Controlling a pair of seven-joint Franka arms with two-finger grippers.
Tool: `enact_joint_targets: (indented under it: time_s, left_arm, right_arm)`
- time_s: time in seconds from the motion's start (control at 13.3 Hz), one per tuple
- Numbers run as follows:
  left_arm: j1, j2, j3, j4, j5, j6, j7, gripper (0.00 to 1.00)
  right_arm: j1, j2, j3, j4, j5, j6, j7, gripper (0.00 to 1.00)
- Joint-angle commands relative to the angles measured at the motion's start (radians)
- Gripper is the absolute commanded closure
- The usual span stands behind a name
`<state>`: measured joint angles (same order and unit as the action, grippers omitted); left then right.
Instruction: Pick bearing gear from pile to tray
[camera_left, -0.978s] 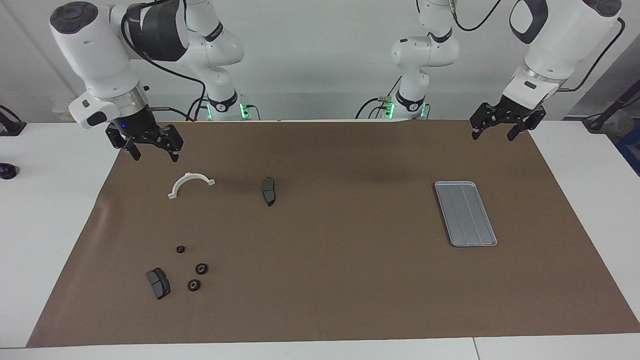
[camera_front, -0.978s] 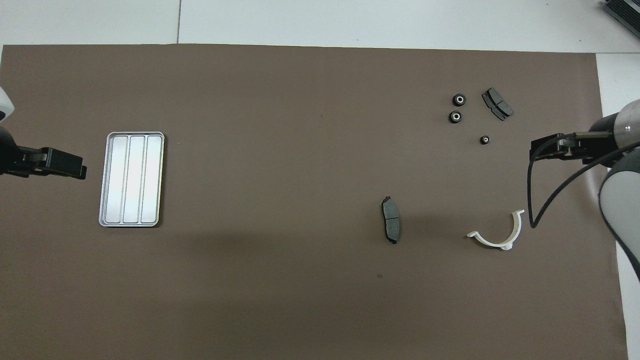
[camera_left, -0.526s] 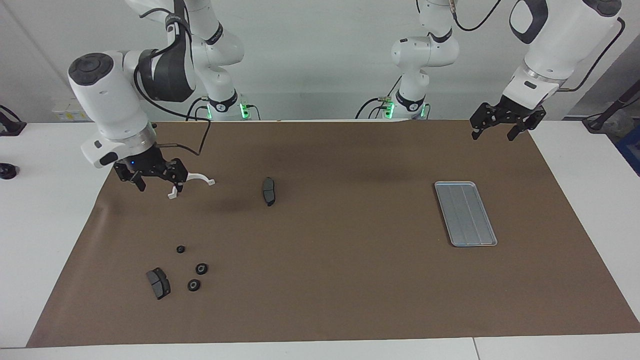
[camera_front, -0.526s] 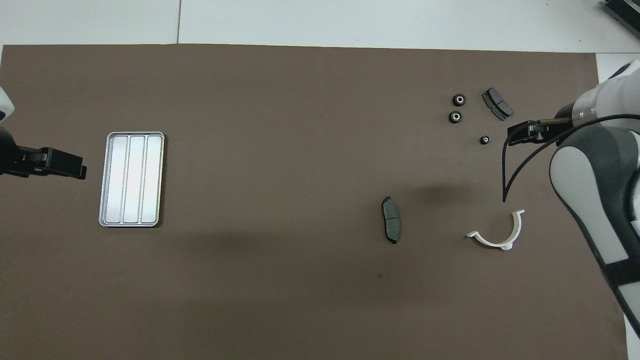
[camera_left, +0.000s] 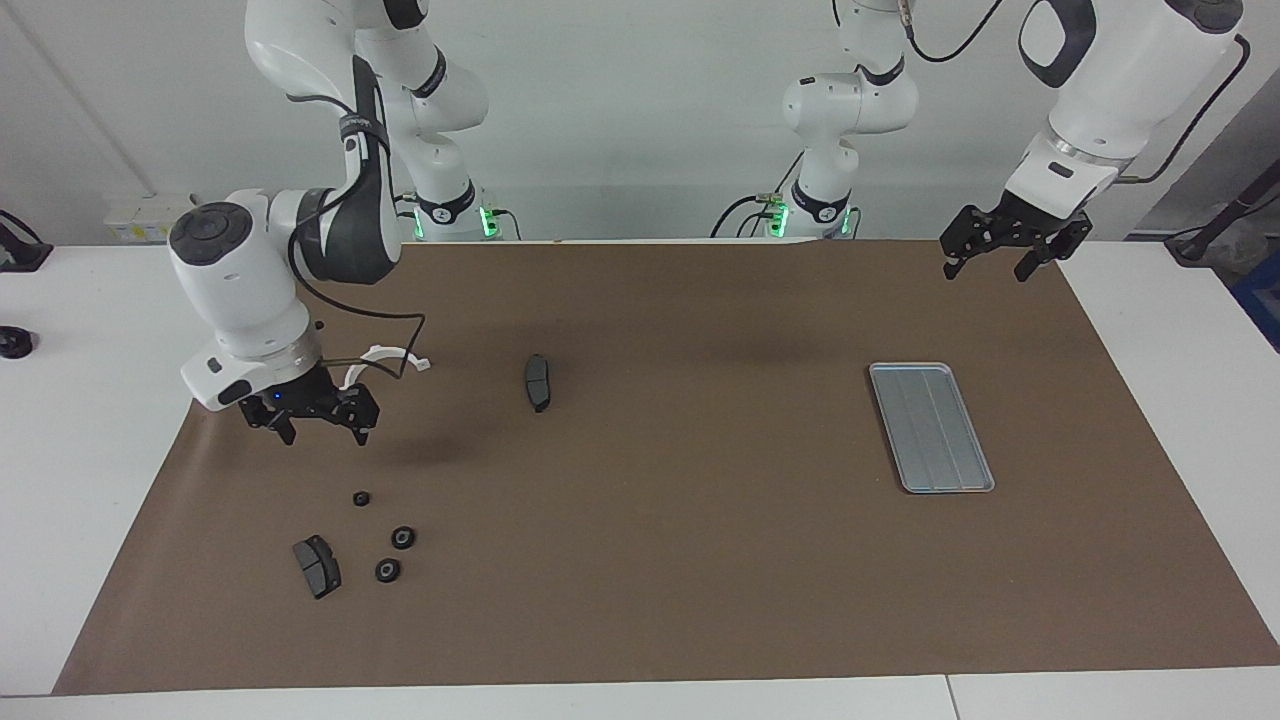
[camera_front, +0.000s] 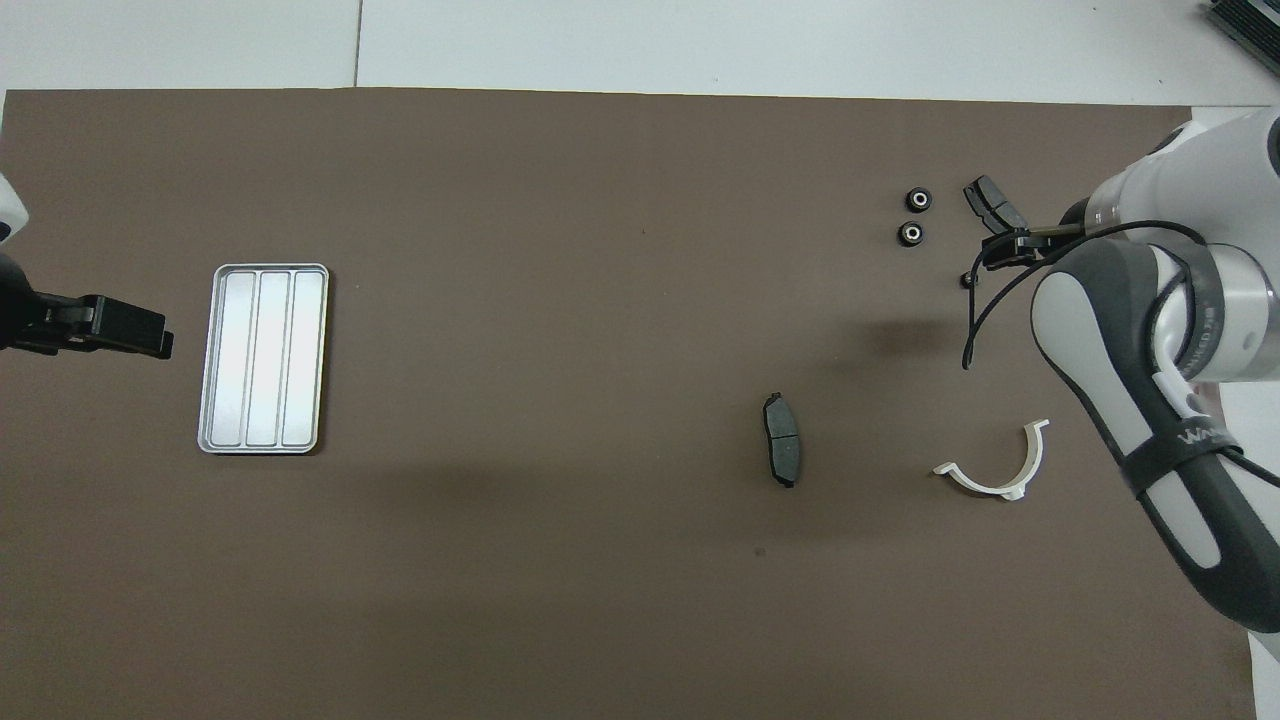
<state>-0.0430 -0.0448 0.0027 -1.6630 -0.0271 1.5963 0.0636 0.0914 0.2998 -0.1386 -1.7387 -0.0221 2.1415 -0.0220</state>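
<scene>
- Three small black gears are seen on the brown mat toward the right arm's end of the table: one gear nearest the robots, a second gear farther out, and a third gear farthest of the three.
- Just beside these gears a dark grey pad is laid flat, apart from each of them.
- Another dark pad is found alone nearer the middle of the mat, and a white half-ring is placed nearer the robots than the gears.
- The right gripper is held in the air with its fingers spread wide and nothing between them; it is raised over the mat between the half-ring and the nearest gear, with no part touched.
- The tray, silver-grey and grooved lengthwise, is set toward the left arm's end of the table, well apart from the gears, and no part is seen in it.
- The left gripper is kept waiting above the mat toward the left arm's end of the table, its fingers spread wide and nothing held.
</scene>
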Motion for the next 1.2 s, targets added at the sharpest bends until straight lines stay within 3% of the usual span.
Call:
enact_joint_targets:
  time_s: [0.0,0.53,1.13]
  left_arm:
    - [0.011,-0.021,-0.004,-0.021,0.01,0.005,0.016,0.0]
    - [0.011,-0.021,-0.004,-0.023,0.01,0.007,0.016,0.0]
    - [0.011,-0.023,-0.004,-0.024,0.01,0.008,0.015,0.0]
  right_arm:
    - [-0.028,0.034,0.007,-0.005,0.007,0.061,-0.052,0.0]
    - [-0.029,0.145,0.007,-0.008,0.007,0.187,-0.046,0.01]
    - [-0.018,0.163,0.007,-0.048,0.008,0.21,-0.035,0.22]
